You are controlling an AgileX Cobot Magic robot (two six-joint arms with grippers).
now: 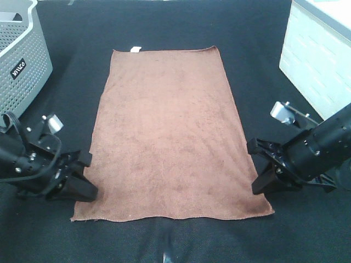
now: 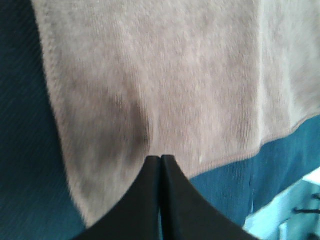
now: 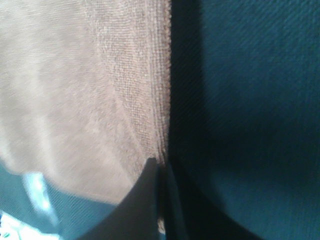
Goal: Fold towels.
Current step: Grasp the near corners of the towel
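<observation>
Reddish-brown rectangular terry towel (image 1: pixel 170 137) lay flat on black tabletop (image 1: pixel 164 22), small white tag (image 1: pixel 135 49) at far edge. L gripper (image 2: pixel 161 160) pinched tight on near-left corner, R gripper (image 3: pixel 161 169) likewise on near-right side edge. Grey perforated basket (image 1: pixel 22 55) far left, white bin (image 1: pixel 318 60) far right.

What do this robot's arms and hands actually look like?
Both arms are matt black; the right arm is a thick tube. The left hand and right hand are black too, each with two smooth wedge-shaped fingers tapering to a thin tip. A small silver-grey block sits near each wrist, and black cable loops beside the left arm.
</observation>
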